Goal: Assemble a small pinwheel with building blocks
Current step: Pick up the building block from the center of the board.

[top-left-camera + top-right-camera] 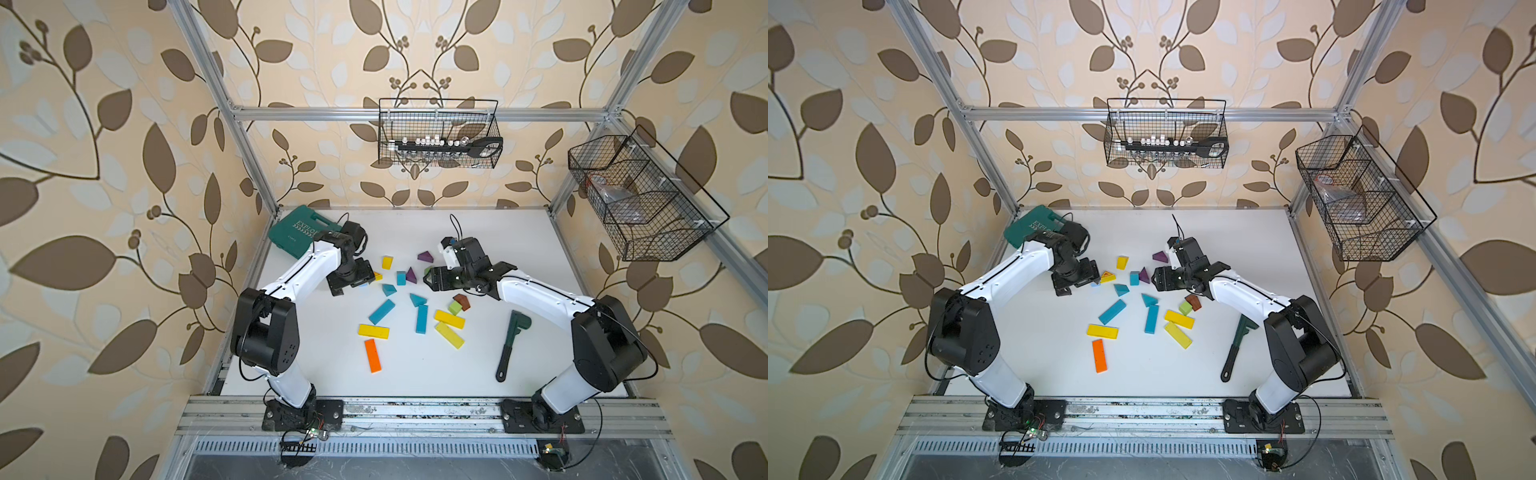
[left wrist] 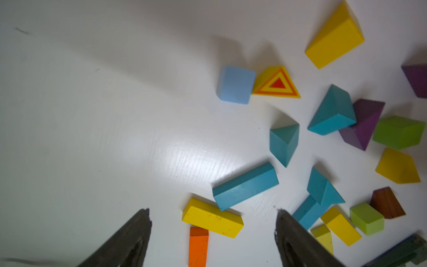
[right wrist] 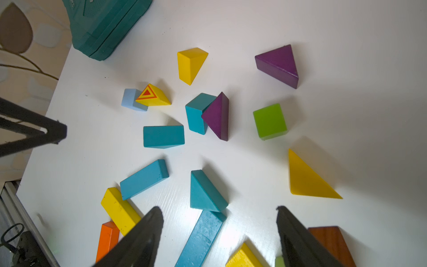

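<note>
the right tool (image 3: 218,212) is held open, the teal wedge (image 3: 206,191) just ahead; the open left tool (image 2: 213,211) is seen farther off.

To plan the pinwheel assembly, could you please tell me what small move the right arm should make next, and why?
Probably lower the right gripper onto the teal wedge: its jaws stand open and empty, and the wedge lies just ahead of them.

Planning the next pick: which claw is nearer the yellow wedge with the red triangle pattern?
Left. The left claw hangs right beside the patterned yellow wedge; the right claw is farther off, beyond the teal block and purple wedge.
</note>
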Controlling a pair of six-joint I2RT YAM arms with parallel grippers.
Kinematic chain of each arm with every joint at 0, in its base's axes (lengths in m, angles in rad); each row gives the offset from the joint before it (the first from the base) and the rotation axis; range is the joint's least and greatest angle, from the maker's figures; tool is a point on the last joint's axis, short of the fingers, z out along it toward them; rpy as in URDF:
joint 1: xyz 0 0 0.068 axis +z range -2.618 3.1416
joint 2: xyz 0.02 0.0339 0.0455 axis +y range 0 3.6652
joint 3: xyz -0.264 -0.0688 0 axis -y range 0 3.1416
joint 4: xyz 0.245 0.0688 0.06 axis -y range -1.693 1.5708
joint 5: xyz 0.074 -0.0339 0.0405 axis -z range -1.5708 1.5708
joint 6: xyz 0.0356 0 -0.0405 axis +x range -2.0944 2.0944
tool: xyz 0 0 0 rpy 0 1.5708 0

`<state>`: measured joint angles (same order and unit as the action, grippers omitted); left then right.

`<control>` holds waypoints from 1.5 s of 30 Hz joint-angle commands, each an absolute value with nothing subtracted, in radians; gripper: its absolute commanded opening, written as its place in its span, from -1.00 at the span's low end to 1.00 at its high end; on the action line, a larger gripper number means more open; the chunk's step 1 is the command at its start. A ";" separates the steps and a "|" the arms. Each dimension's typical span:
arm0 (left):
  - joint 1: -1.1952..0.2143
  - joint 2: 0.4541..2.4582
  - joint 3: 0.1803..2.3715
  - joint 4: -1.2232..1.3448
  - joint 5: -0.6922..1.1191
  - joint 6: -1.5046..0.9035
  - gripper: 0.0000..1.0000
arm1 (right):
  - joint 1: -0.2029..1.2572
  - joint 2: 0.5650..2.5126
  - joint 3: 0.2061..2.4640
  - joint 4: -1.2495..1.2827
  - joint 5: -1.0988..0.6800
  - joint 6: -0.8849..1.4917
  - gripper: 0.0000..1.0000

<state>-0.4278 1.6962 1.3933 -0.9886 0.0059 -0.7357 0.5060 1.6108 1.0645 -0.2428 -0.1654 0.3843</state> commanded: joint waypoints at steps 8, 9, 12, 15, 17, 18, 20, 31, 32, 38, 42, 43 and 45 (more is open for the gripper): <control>-0.531 1.953 1.591 -1.024 0.004 -0.651 0.53 | 0.433 1.496 0.960 -0.249 -0.179 0.389 0.57; -0.531 1.970 1.606 -1.024 0.013 -0.642 0.52 | 0.426 1.490 0.951 -0.248 -0.180 0.389 0.57; -0.531 2.024 1.650 -1.040 0.027 -0.652 0.42 | 0.410 1.480 0.932 -0.239 -0.187 0.388 0.57; -0.532 2.065 1.680 -1.043 0.044 -0.689 0.38 | 0.399 1.477 0.925 -0.239 -0.192 0.384 0.58; -0.531 2.085 1.692 -1.036 0.049 -0.708 0.36 | 0.393 1.471 0.920 -0.238 -0.199 0.381 0.58; -0.531 2.093 1.700 -1.035 0.053 -0.713 0.35 | 0.390 1.467 0.916 -0.238 -0.201 0.378 0.59; -0.532 2.112 1.716 -1.033 0.056 -0.710 0.35 | 0.384 1.460 0.910 -0.235 -0.208 0.377 0.59; -0.535 2.152 1.769 -1.101 0.002 -0.427 0.31 | 0.364 1.449 0.887 -0.209 -0.258 0.388 0.63; -0.536 2.147 1.767 -1.109 -0.010 -0.402 0.31 | 0.363 1.448 0.887 -0.209 -0.259 0.390 0.64; -0.539 2.127 1.728 -1.070 0.029 -0.268 0.38 | 0.362 1.462 0.885 -0.200 -0.259 0.395 0.67; -0.540 2.152 1.742 -1.059 0.016 -0.231 0.36 | 0.361 1.470 0.885 -0.199 -0.257 0.395 0.68; -0.539 2.161 1.750 -1.060 0.006 -0.228 0.36 | 0.361 1.470 0.886 -0.201 -0.255 0.394 0.68; -0.539 2.186 1.781 -1.074 0.013 -0.224 0.27 | 0.361 1.470 0.886 -0.203 -0.252 0.392 0.68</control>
<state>-0.5365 2.1670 1.7382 -1.0546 0.0257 -0.2775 0.3641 1.4677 0.9062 -0.2123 -0.2443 0.3916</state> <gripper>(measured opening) 0.647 0.838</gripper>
